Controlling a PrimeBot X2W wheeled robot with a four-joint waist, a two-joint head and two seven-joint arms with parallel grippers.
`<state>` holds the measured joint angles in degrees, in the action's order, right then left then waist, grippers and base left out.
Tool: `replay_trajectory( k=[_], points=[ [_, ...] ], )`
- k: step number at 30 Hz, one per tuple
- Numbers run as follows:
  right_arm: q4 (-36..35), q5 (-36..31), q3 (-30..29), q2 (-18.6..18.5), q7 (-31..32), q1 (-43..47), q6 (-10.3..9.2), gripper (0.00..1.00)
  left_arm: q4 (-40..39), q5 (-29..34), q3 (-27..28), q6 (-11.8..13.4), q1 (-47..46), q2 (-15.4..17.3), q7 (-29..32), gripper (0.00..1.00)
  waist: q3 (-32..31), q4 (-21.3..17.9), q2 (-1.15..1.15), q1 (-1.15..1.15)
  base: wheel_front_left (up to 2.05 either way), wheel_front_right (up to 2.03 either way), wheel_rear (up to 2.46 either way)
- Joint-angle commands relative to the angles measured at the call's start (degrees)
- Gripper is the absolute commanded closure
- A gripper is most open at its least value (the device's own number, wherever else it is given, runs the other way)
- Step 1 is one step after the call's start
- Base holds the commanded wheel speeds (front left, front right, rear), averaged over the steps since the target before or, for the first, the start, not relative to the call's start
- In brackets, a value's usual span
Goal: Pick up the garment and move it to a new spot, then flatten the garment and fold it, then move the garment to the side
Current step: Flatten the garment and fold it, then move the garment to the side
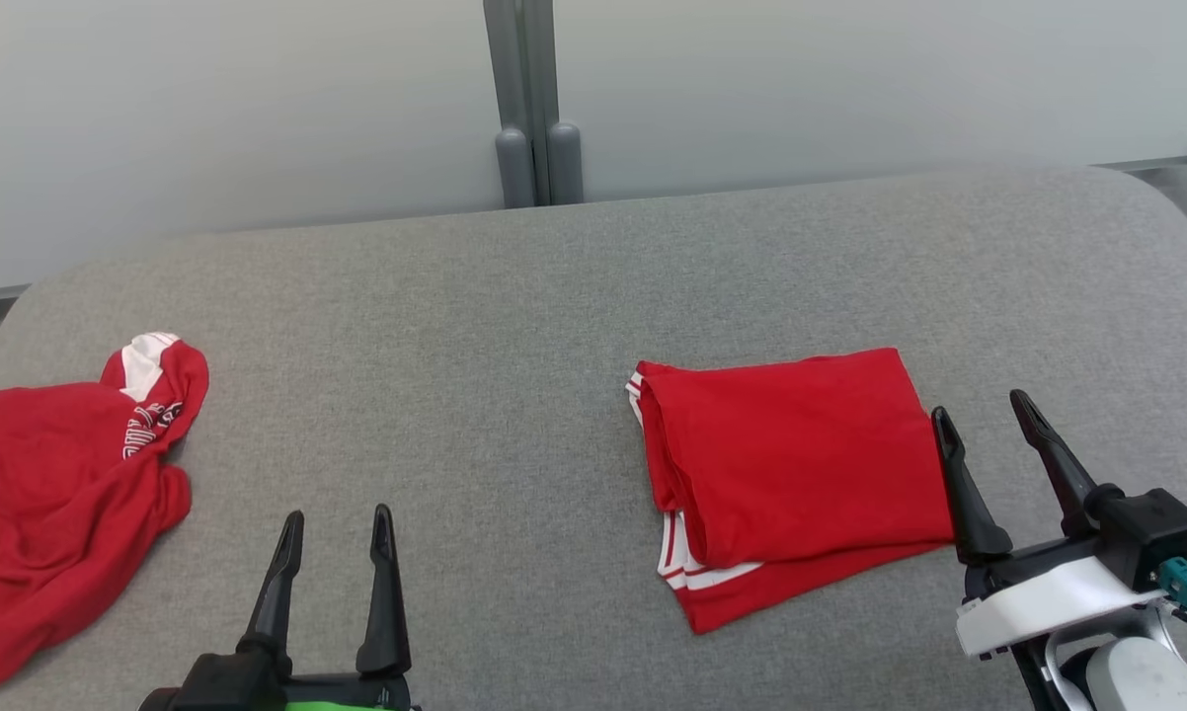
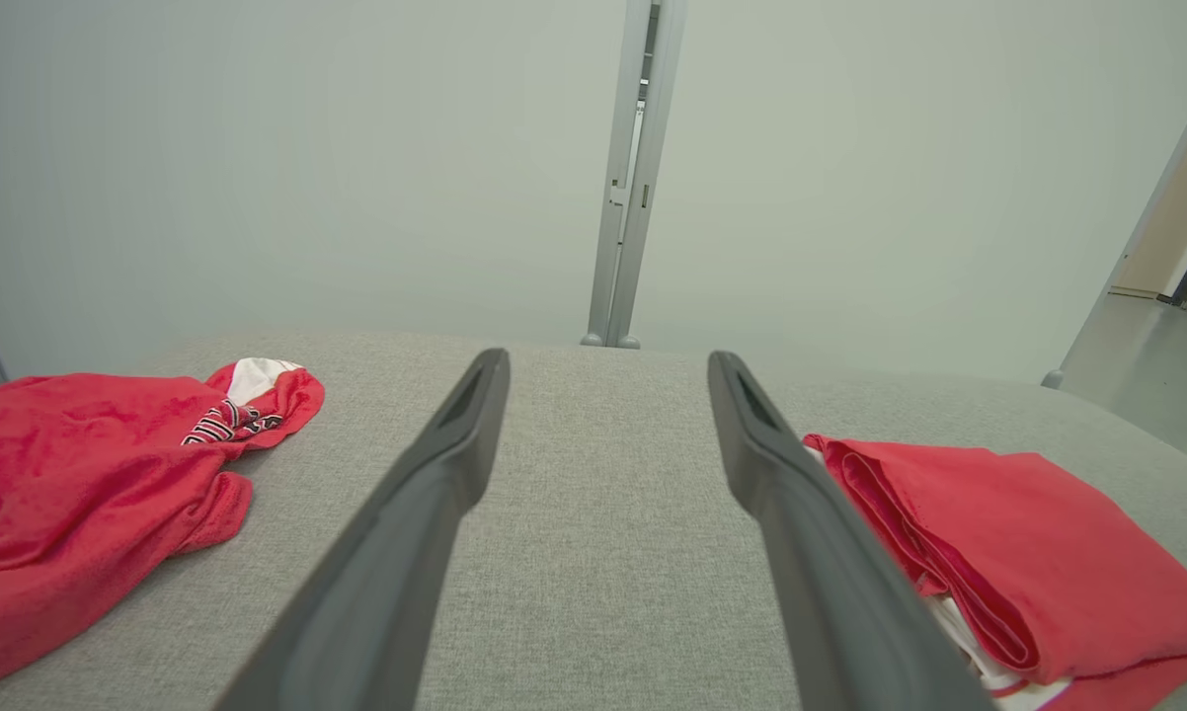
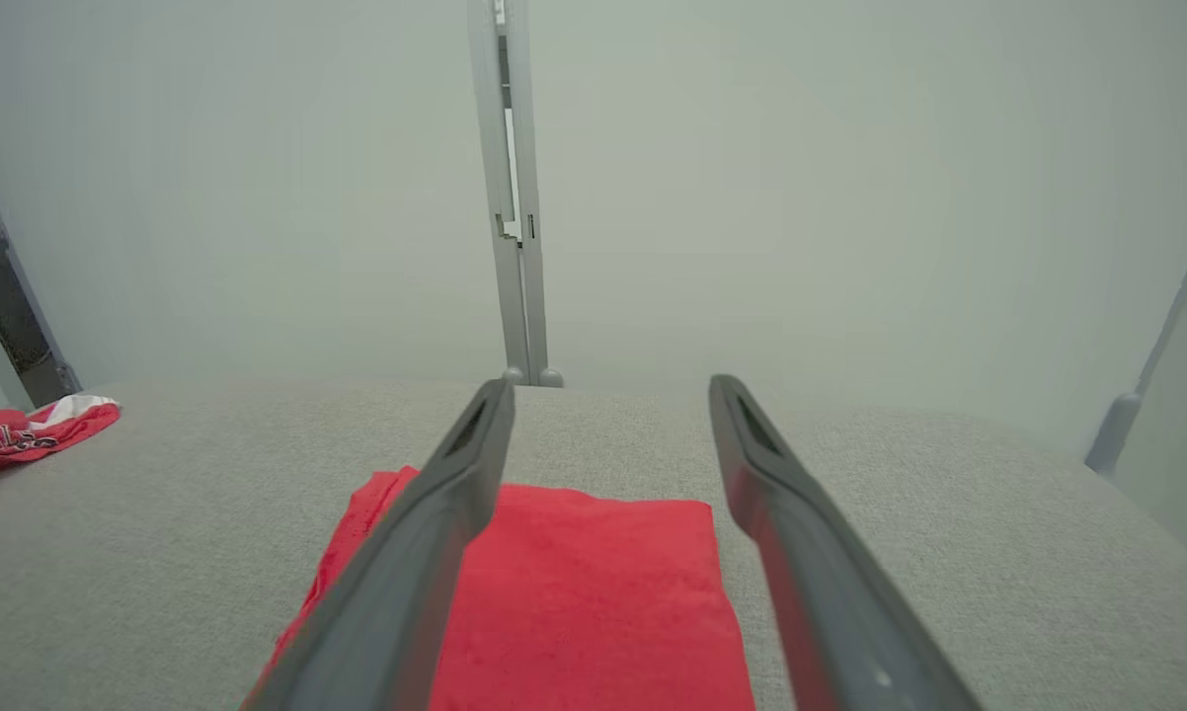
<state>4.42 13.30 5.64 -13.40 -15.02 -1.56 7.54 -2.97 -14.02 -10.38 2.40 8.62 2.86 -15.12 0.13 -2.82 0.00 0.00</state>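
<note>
A red garment (image 1: pixel 791 464) with white trim lies folded into a neat rectangle on the grey padded table (image 1: pixel 514 316), right of centre. My right gripper (image 1: pixel 979 402) stands open just beside its right edge, nothing between the fingers. The right wrist view has the folded garment (image 3: pixel 593 592) lying below the open right gripper (image 3: pixel 610 383). My left gripper (image 1: pixel 339 513) is open over bare table near the front edge, well left of the fold. From the left wrist, the folded garment (image 2: pixel 1028 533) lies to the right of the open left gripper (image 2: pixel 608 356).
A second red garment (image 1: pixel 50 494) with white lettering lies crumpled at the table's left end, also seen as the crumpled garment (image 2: pixel 80 494) from the left wrist. A grey post (image 1: pixel 534 148) stands against the pale wall behind the table's far edge.
</note>
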Motion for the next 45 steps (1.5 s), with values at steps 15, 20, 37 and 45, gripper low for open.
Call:
replay_trajectory(
  k=[15,20,37,45],
  points=[
    [0.92,-1.15,2.41,2.33,-0.17,3.41,-0.1,0.0,0.18,2.24,1.66,-0.37,3.92,0.08,-0.01,0.0,-1.85,-0.01,0.0,0.0,0.0,0.0,0.0],
    [1.37,-1.38,2.86,2.63,-0.18,2.81,-0.1,0.0,0.44,3.15,1.13,0.52,3.58,0.08,-0.02,0.0,-1.85,0.29,0.0,0.0,0.0,0.0,0.0],
    [2.03,-0.49,3.16,2.72,-0.18,3.12,-0.1,0.0,0.97,5.74,0.44,1.75,3.46,0.08,-0.02,0.0,-2.02,0.35,0.0,0.0,0.0,0.0,0.0],
    [1.98,-0.37,3.08,2.88,-0.17,3.34,-0.1,0.0,1.22,6.96,-0.03,1.81,3.29,0.08,-0.01,0.0,-1.76,0.46,0.0,0.0,0.0,0.0,0.0]
  ],
)
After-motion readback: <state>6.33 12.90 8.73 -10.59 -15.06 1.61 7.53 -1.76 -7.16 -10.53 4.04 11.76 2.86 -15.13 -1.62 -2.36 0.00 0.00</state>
